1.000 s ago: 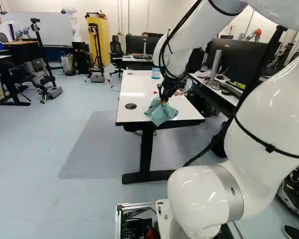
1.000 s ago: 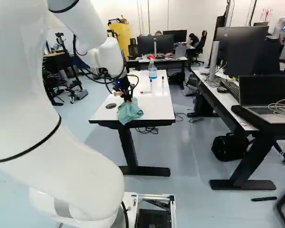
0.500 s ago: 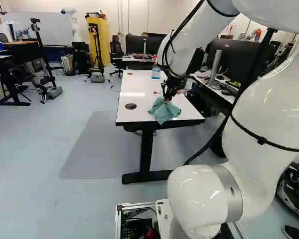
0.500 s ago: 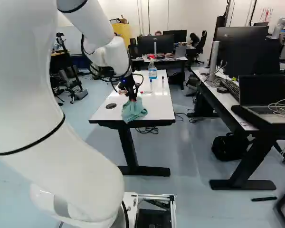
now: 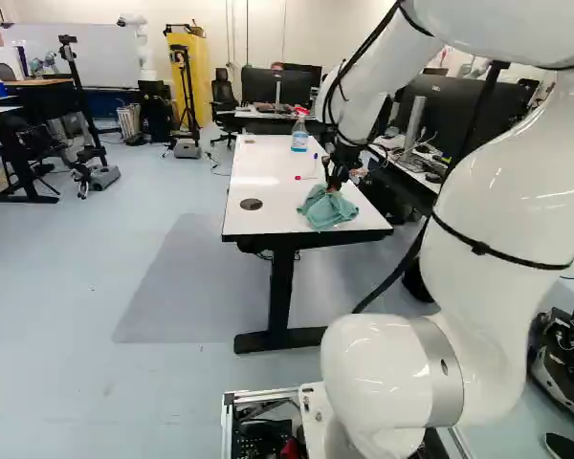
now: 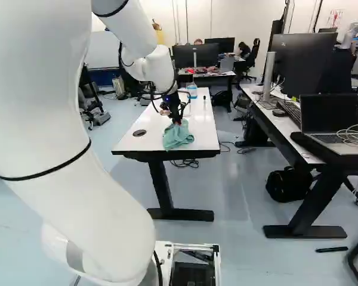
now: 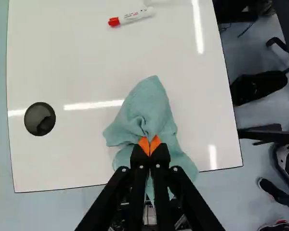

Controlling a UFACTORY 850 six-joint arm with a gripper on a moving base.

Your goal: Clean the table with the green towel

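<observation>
Over the near end of the white table (image 5: 258, 215), toward its right side, my gripper (image 5: 332, 188) points down in the left base view. Bunched under it is the green towel (image 5: 325, 208), also seen in the right base view as a crumpled towel (image 6: 178, 137). In the wrist view the gripper (image 7: 149, 146) is shut on a pinched fold of the towel (image 7: 147, 106), orange pads together. The cloth spreads ahead of the fingers on the tabletop (image 7: 62, 159), and part reaches toward the near edge beneath them.
A red-capped marker (image 7: 131, 17) lies on the table ahead of the towel. A round black grommet (image 7: 40, 119) is set in the tabletop. Farther back stands a spray bottle (image 5: 299, 136). A desk with a laptop (image 6: 330, 122) stands to the right.
My arm has swung rightward in both base views, and the gripped towel has slid with it across the table's near end. The base has not moved.
</observation>
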